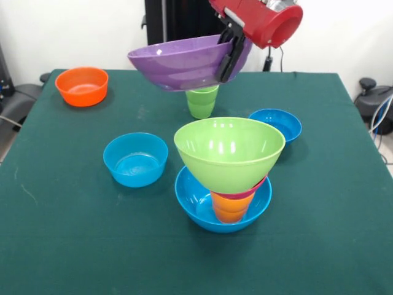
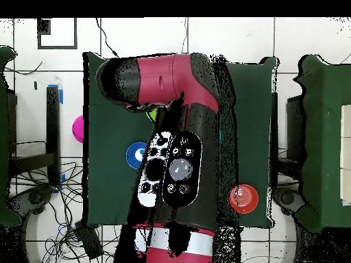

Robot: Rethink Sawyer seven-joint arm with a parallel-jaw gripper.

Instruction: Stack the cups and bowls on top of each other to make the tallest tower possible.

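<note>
Gripping the wide purple bowl (image 1: 184, 61) by its rim, the end effector (image 1: 229, 56) held it tilted in the air above the light green cup (image 1: 202, 101), which stood toward the counter's (image 1: 73, 233) far edge. Nearer the middle, the tower (image 1: 228, 178) rose from a large blue bowl (image 1: 195, 203): an orange-yellow cup (image 1: 231, 208), what looked like a pink-red bowl (image 1: 258, 188), then the large lime green bowl (image 1: 228, 150). Two small blue bowls (image 1: 136, 159) flanked it, apart. A small orange bowl (image 1: 81, 86) sat at a far corner.
</note>
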